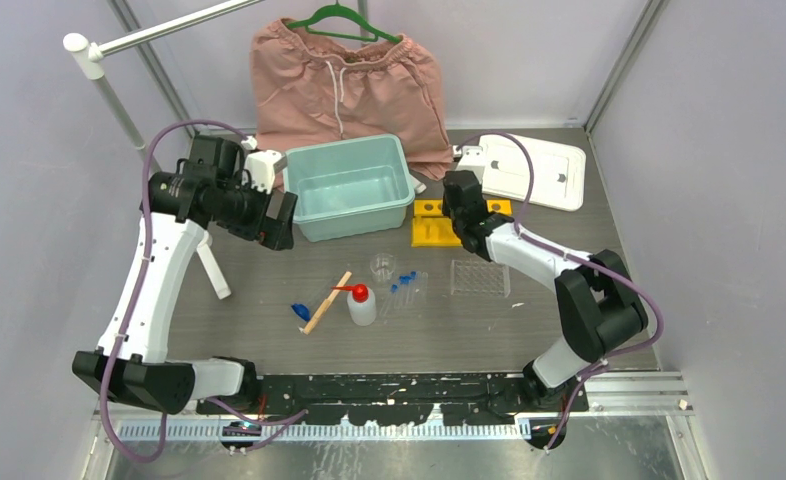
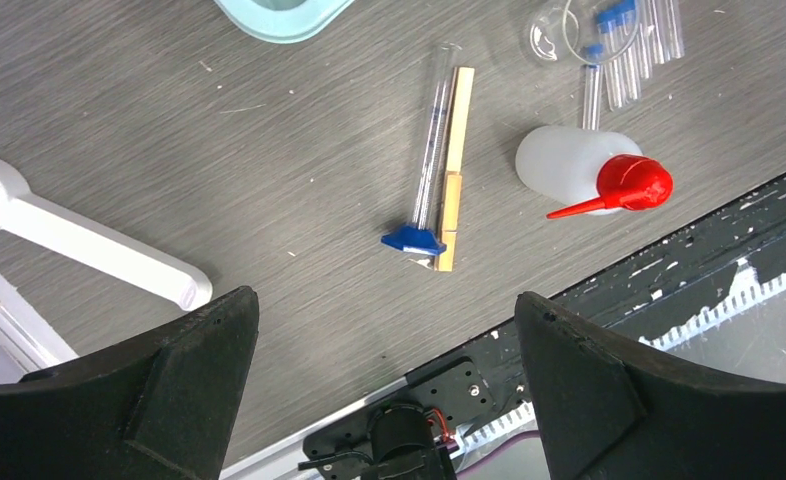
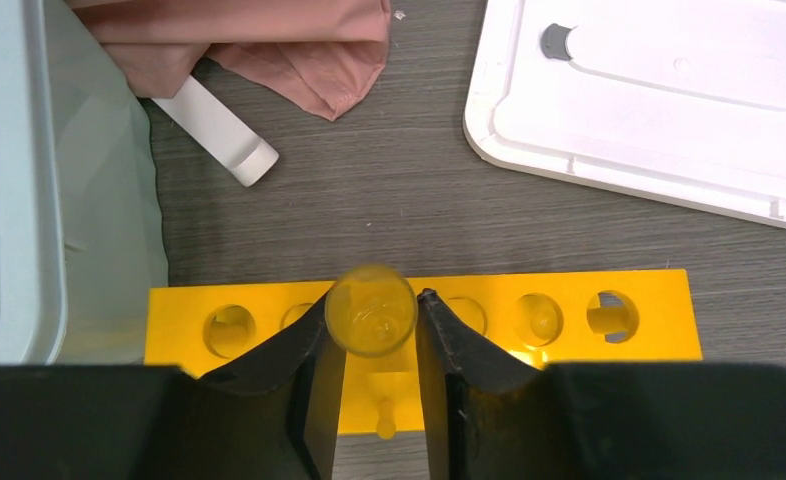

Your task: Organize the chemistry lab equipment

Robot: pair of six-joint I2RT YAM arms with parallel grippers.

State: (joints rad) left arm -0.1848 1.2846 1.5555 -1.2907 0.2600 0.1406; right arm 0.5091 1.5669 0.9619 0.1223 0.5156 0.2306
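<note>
My right gripper (image 3: 374,300) is opening around a clear tube (image 3: 370,312), seen end-on, upright over the holes of the yellow rack (image 3: 569,345). In the top view this gripper (image 1: 461,200) is above the yellow rack (image 1: 431,222). My left gripper (image 2: 384,300) is open and empty, high over the table; in the top view it (image 1: 274,218) is left of the bin. Below it lie the wooden stick (image 2: 454,170), a blue piece (image 2: 414,239), the red-nozzled squeeze bottle (image 2: 569,165), blue-capped tubes (image 2: 619,50) and a tiny beaker (image 2: 554,30). The clear rack (image 1: 480,277) lies at centre right.
A teal bin (image 1: 350,187) stands behind the equipment, with its white lid (image 1: 529,170) at the back right. Pink shorts (image 1: 344,85) hang on a green hanger at the back. A white stand leg (image 1: 214,270) rests on the left of the table.
</note>
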